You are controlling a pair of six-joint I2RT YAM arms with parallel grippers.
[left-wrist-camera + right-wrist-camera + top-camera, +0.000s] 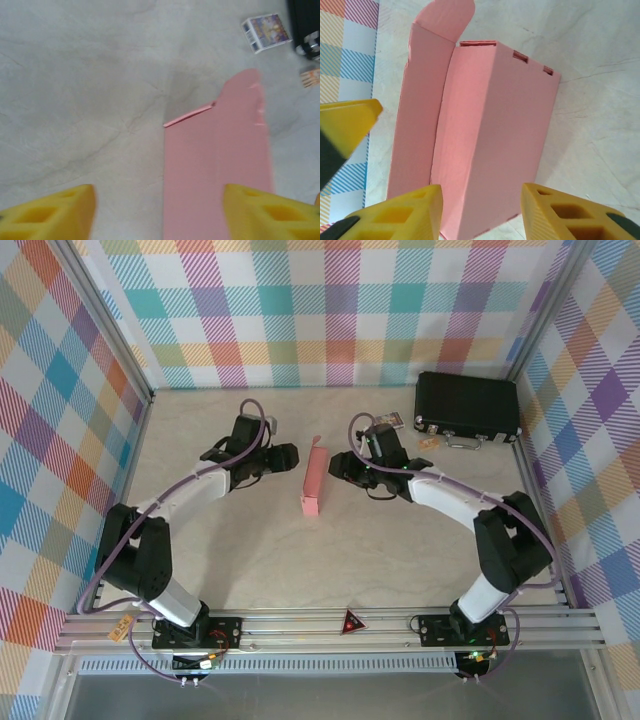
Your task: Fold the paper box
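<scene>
The salmon-pink paper box (pixel 314 478) stands on its long edge in the middle of the table, partly folded. In the right wrist view its broad side (pixel 495 135) faces me, with a rounded flap (pixel 445 17) raised at the far end. My left gripper (pixel 291 455) is just left of the box and open wide, its yellow fingers (pixel 50 212) clear of the pink panel (pixel 220 170). From the right, my right gripper (pixel 336 470) points at the box, jaws open (pixel 482 212), and nothing is pinched. One left finger (pixel 345 125) shows beyond the box.
A black case (pixel 467 408) lies at the back right by the wall. A small printed pack (pixel 388 421) (pixel 266 31) and an orange tag (pixel 430 443) (pixel 311 77) lie near it. Plaid walls close in three sides.
</scene>
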